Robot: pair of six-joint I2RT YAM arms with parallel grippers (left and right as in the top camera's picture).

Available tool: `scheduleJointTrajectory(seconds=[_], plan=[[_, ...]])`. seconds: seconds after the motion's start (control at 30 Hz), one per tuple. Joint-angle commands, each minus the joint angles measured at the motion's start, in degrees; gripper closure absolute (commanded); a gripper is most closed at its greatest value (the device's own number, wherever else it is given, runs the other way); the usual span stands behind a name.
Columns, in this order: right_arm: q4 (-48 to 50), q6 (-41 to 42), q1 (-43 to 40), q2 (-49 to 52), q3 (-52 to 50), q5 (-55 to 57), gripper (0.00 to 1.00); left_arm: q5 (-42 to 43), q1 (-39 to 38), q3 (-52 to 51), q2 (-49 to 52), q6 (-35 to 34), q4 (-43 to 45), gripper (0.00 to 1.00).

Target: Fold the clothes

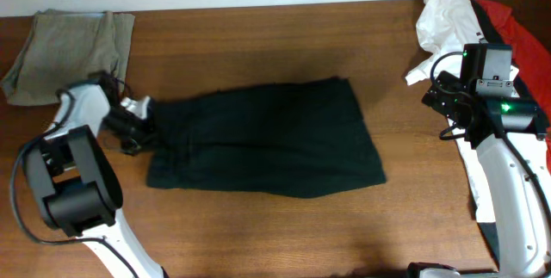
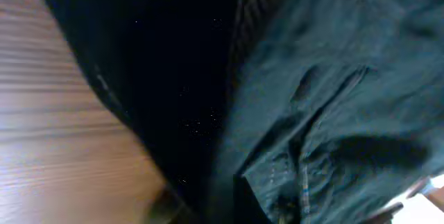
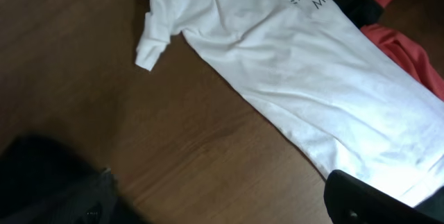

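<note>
The large black garment lies spread flat in the middle of the table. My left gripper is at its left edge, and the left wrist view is filled with its dark fabric bunched close to the jaws, which look shut on it. My right gripper is open and empty over bare wood, just beside the white printed T-shirt. The red garment lies to the right of the T-shirt.
A grey-khaki folded garment lies at the table's back left corner. The wooden table shows behind and in front of the black garment. The right arm's base stands at the front right.
</note>
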Motion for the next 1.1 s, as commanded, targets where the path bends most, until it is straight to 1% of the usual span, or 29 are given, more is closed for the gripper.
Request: scheduleJointTrajectory(seconds=[0.0, 0.03, 0.1, 0.13, 0.17, 0.2, 0.27, 0.37, 0.47, 0.57, 0.7, 0.87, 0.93, 1.07], plan=[[0.0, 0.0, -0.2, -0.1, 0.7, 1.5, 0.01, -12.0, 1.7, 18.8, -0.2, -2.9, -9.6, 0.99], [0.0, 0.0, -0.2, -0.1, 0.7, 1.5, 0.01, -12.0, 1.4, 25.8, -0.2, -2.9, -13.8, 0.99], [0.0, 0.0, -0.2, -0.1, 0.7, 1.5, 0.01, -12.0, -0.8, 35.9, -0.2, -2.9, -21.2, 0.99], [-0.1, 0.0, -0.2, -0.1, 0.7, 1.5, 0.01, -12.0, -2.5, 38.8, -0.2, -2.9, -23.8, 0.99], [-0.1, 0.0, -0.2, -0.1, 0.7, 1.5, 0.01, -12.0, -5.7, 40.0, -0.2, -2.9, -25.4, 0.99], [-0.1, 0.0, -0.2, -0.1, 0.7, 1.5, 0.01, -12.0, -8.1, 40.0, -0.2, -2.9, -25.6, 0.99], [-0.1, 0.0, -0.2, -0.1, 0.7, 1.5, 0.01, -13.1, -15.4, 40.1, -0.2, -7.7, -24.7, 0.99], [-0.1, 0.0, -0.2, -0.1, 0.7, 1.5, 0.01, -13.4, -23.1, 40.1, -0.2, -8.4, -22.9, 0.99], [-0.1, 0.0, -0.2, -0.1, 0.7, 1.5, 0.01, -14.8, -28.6, 40.1, -0.2, -8.7, -21.9, 0.99], [-0.1, 0.0, -0.2, -0.1, 0.7, 1.5, 0.01, -15.0, -32.0, 40.1, -0.2, -9.1, -22.1, 0.99], [-0.1, 0.0, -0.2, -0.1, 0.7, 1.5, 0.01, -14.6, -37.2, 39.7, 0.5, -9.4, -19.5, 0.99], [-0.1, 0.0, -0.2, -0.1, 0.7, 1.5, 0.01, -13.7, -41.2, 36.6, 3.8, -14.2, -11.4, 0.99], [-0.1, 0.0, -0.2, -0.1, 0.7, 1.5, 0.01, -13.7, -42.1, 36.6, 5.7, -14.2, -8.4, 0.99], [-0.1, 0.0, -0.2, -0.1, 0.7, 1.5, 0.01, -9.8, -46.3, 36.5, 9.9, -15.1, -3.4, 0.99]])
